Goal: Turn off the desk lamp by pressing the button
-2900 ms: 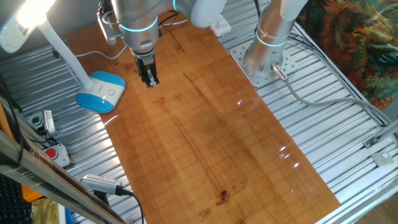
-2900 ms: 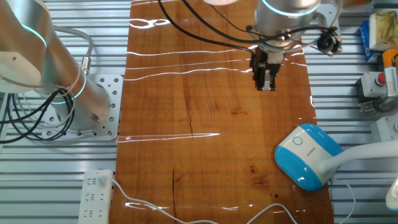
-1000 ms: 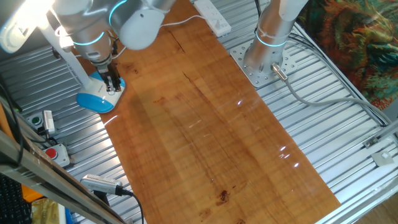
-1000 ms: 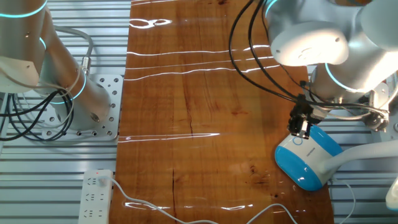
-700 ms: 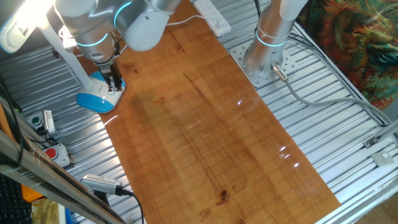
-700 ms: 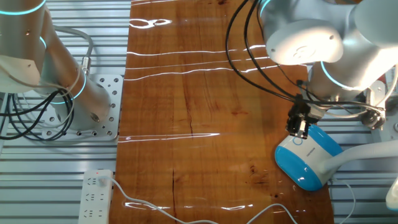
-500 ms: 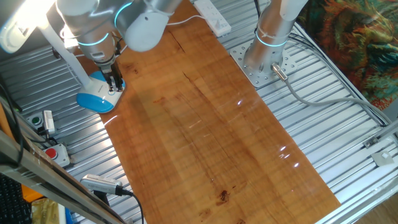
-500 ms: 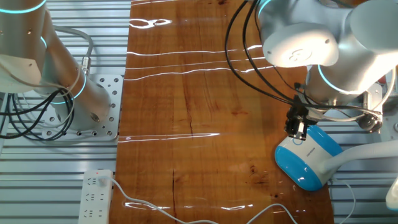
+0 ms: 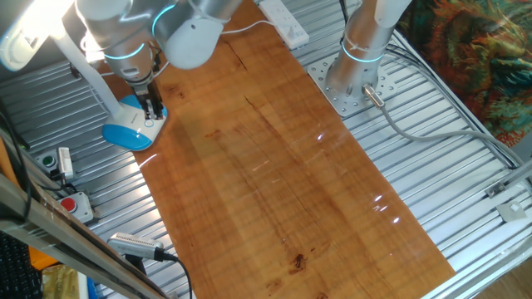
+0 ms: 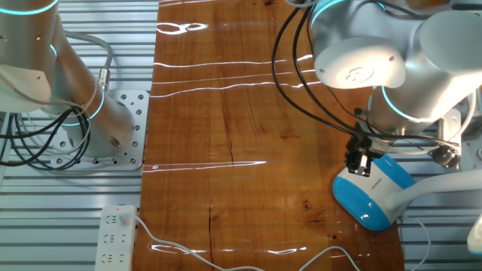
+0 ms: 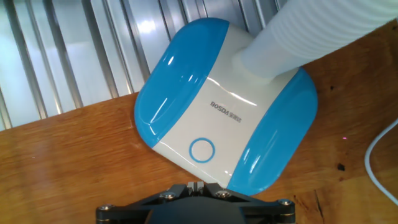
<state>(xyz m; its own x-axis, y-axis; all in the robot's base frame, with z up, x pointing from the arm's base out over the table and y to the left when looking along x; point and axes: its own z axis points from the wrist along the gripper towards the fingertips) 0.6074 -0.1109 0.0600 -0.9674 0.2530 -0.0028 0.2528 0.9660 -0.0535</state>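
The desk lamp's light-blue-and-white base (image 9: 129, 129) sits at the table's left edge. Its slanted white arm (image 9: 87, 66) rises to the head (image 9: 33, 29), which glows brightly. The base also shows in the other fixed view (image 10: 376, 196) and fills the hand view (image 11: 224, 106). A round ringed button (image 11: 202, 150) lies on the base's white middle strip. My gripper (image 9: 150, 115) points down right over the button end of the base (image 10: 360, 167). In the hand view its fingertips (image 11: 195, 185) touch each other, shut and empty, just below the button.
A white power strip (image 9: 283, 21) with a cable lies at the table's far end, also in the other fixed view (image 10: 114, 233). The robot's mount (image 9: 353, 83) stands beside the table. A red stop button box (image 9: 71, 206) sits on the slatted metal near the lamp.
My gripper has travelled from the middle of the table to above the lamp base. In the last second it edged slightly lower over the button. The lamp stays lit.
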